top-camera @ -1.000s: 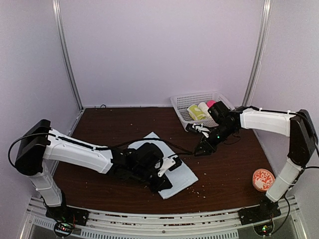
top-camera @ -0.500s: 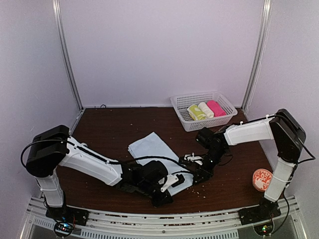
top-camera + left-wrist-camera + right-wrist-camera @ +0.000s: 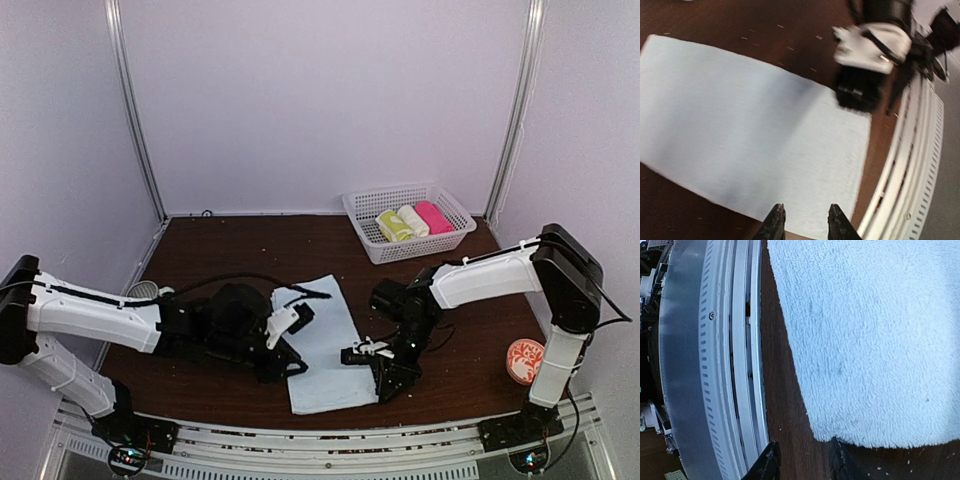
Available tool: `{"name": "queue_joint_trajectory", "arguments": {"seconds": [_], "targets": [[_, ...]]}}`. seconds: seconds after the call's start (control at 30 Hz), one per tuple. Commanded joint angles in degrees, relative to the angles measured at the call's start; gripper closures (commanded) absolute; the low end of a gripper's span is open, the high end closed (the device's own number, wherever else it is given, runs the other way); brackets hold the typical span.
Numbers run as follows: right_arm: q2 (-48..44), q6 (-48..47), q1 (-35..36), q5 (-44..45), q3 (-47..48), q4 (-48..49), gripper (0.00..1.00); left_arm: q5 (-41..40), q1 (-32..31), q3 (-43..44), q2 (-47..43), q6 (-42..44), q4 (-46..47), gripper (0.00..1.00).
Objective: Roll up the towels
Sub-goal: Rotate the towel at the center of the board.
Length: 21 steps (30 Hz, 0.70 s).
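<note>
Compared to a second ago, the left arm has pulled back to the left, off the cloth. The pale blue towel (image 3: 325, 350) was lying skewed and partly under that arm. Now it's spread flat as one long strip in the middle of the tabletop (image 3: 220, 250), with its short edge by the near rail (image 3: 320, 440). The right arm was up by the basket (image 3: 440, 243) and has swung down to the towel's near right corner.

Counting left to right, there's one blue towel on the tabletop and one basket at the far right with three rolls inside: the yellow-green towel (image 3: 393, 227), a cream roll (image 3: 411, 221) and a pink roll (image 3: 432, 216). One orange disc (image 3: 527, 361) sits near the right arm's base.

The left hand (image 3: 805, 224) is released, fingers a bit apart with nothing pinched, its tips at the towel's left long edge. The right hand (image 3: 802, 461) is the same deal: partly spread and empty, tips right at the near corner. Can't tell if either one actually touches the cloth.
</note>
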Motion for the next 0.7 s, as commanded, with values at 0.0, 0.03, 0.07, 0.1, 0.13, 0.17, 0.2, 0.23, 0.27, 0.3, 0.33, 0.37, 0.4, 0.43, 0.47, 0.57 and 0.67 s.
{"name": "queue_joint_trajectory", "arguments": {"seconds": [0.0, 0.03, 0.07, 0.1, 0.13, 0.17, 0.2, 0.23, 0.27, 0.3, 0.33, 0.37, 0.4, 0.43, 0.47, 0.57, 0.67], "targets": [[-2.49, -4.42, -5.13, -0.61, 2.47, -6.77, 0.64, -3.51, 10.12, 2.55, 0.4, -1.94, 2.25, 0.69], [-3.05, -5.1, -7.07, -0.81, 2.67, -7.37, 0.63, -3.96, 11.57, 4.71, 1.82, -2.11, 2.03, 0.69], [-3.72, -5.4, -9.03, -1.3, 2.69, -7.72, 0.63, -4.46, 12.63, 7.05, 3.94, -1.98, 1.29, 0.7], [-4.51, -5.31, -10.98, -1.7, 2.64, -7.24, 0.63, -5.24, 13.33, 10.02, 6.28, -1.69, 0.29, 0.73], [-5.55, -4.63, -12.95, -2.13, 2.35, -6.14, 0.63, -6.08, 13.87, 12.98, 9.1, -1.29, -0.77, 0.77], [-6.53, -3.47, -14.77, -2.29, 1.77, -4.16, 0.63, -6.74, 14.28, 15.66, 11.75, -1.14, -1.8, 0.82], [-7.79, -1.64, -16.61, -2.14, 1.03, -1.57, 0.63, -7.04, 14.81, 18.47, 14.65, -1.01, -2.63, 0.87], [-8.97, 0.04, -18.12, -1.93, 0.24, 0.97, 0.63, -7.15, 15.06, 20.83, 17.37, -0.7, -3.05, 0.92], [-10.01, 1.38, -19.58, -1.88, -0.66, 3.27, 0.62, -7.41, 15.18, 22.95, 19.7, -0.27, -3.37, 0.97], [-10.98, 1.76, -20.68, -1.97, -1.21, 4.66, 0.62, -7.77, 15.19, 25.03, 22.14, -0.02, -3.66, 1.0], [-11.53, 1.59, -21.3, -1.64, -1.24, 5.25, 0.62, -8.17, 15.19, 26.75, 25.07, 0.11, -4.05, 1.0], [-12.06, 1.81, -21.53, -1.03, -0.81, 5.59, 0.62, -8.99, 15.19, 28.6, 27.02, 0.2, -4.78, 1.0], [-12.66, 2.17, -21.56, -0.71, -0.4, 5.77, 0.62, -9.89, 15.19, 30.22, 28.81, 0.02, -5.47, 1.0], [-13.36, 2.51, -21.57, -0.58, -0.28, 6.13, 0.62, -10.77, 15.25, 31.57, 30.39, -0.24, -5.9, 1.0], [-14.08, 2.81, -21.55, -0.38, -0.68, 6.73, 0.62, -11.62, 15.31, 33.04, 31.81, -0.54, -6.5, 1.0], [-15.14, 3.5, -21.57, 2.01, -2.73, 8.79, 0.62, -13.21, 15.86, 37.48, 35.97, -1.16, -8.23, 1.0], [-14.08, 3.29, -21.57, 2.86, -2.72, 8.51, 0.62, -14.13, 15.9, 39.88, 39.26, -0.36, -6.31, 1.0]]}}
